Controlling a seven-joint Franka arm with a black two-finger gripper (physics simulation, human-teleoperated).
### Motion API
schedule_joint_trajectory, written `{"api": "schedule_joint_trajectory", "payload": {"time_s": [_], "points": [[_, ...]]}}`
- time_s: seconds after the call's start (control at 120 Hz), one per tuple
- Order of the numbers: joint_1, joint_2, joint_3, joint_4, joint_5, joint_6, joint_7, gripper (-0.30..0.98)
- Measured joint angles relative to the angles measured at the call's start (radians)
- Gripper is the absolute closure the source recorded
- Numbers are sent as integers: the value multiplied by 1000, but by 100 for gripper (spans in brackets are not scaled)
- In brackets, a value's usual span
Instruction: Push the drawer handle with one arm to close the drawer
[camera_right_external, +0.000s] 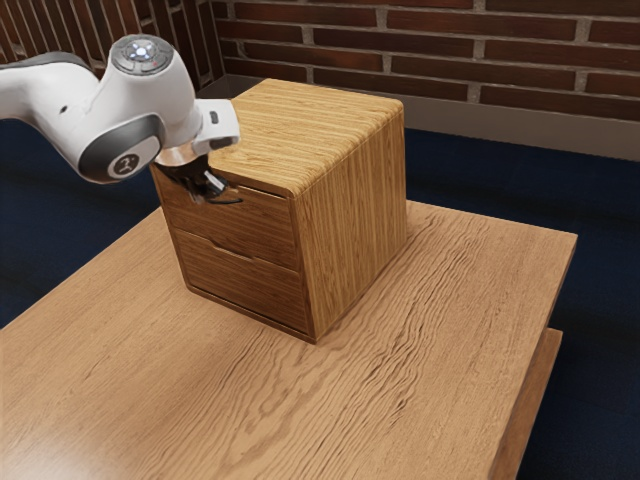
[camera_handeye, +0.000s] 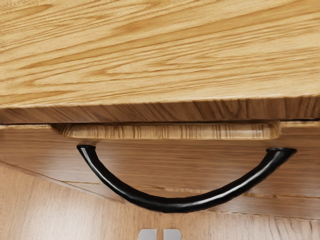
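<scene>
Our tool (camera_handeye: 160, 234) looks closed, empty, near handle (camera_handeye: 165, 204); if we push off-centre, it may slip along curve, leaving drawer (camera_handeye: 35, 150) ajar.

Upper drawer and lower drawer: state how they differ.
The upper drawer carries a curved black handle; the lower drawer shows none. In the exterior view the arm hides part of the upper drawer's front, while the lower drawer's is uncovered. Both fronts are brown wood, notched along the top edge.
</scene>
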Motion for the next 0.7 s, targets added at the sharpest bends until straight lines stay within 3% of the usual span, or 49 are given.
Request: {"api": "schedule_joint_trajectory", "payload": {"time_s": [0.167, 0.3, 0.508, 0.7], "points": [[-23, -52, 4, 30, -32, -77, 1, 78], [-67, -56, 6, 177, -94, -238, 2, 77], [-122, -55, 8, 289, -153, -465, 2, 34], [-131, -52, 22, 285, -170, -557, 1, 14]]}}
